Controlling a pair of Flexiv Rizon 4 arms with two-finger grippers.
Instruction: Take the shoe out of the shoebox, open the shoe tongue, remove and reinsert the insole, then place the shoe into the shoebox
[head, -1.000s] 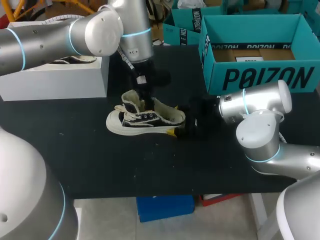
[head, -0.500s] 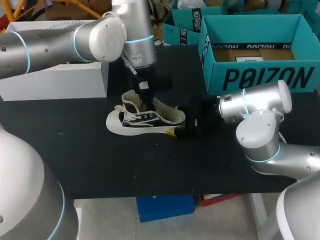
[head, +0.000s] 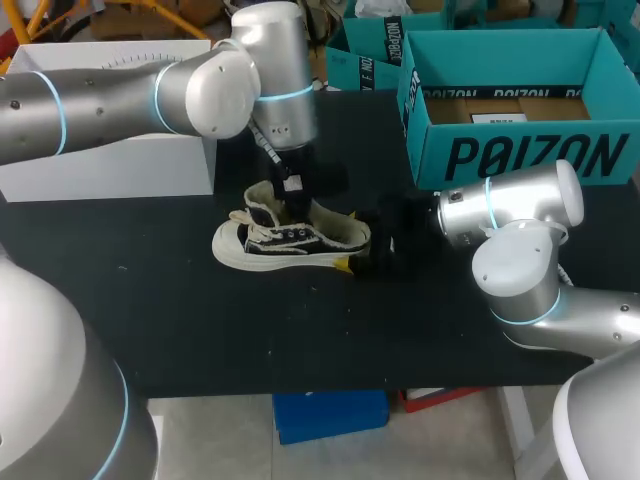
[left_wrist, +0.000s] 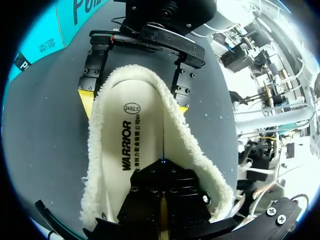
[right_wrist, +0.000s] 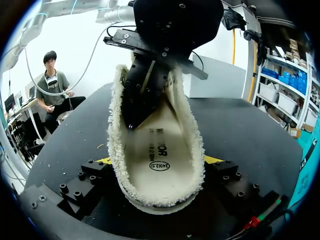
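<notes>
R gripper (right_wrist: 159, 160) is squeezing the shoe (head: 290, 240) at its heel, both sides. L gripper (left_wrist: 162, 162), fingers pressed together w/ nothing between, is pointing down at the insole (left_wrist: 135, 135) mid-shoe.

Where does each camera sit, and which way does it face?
Head: above and behind, looking down on the table; left arm and right arm show.
Left wrist: on the left arm, looking into the shoe; left gripper shows.
Right wrist: on the right arm, facing the shoe's heel; right gripper shows.
Both wrist views share the insole.
</notes>
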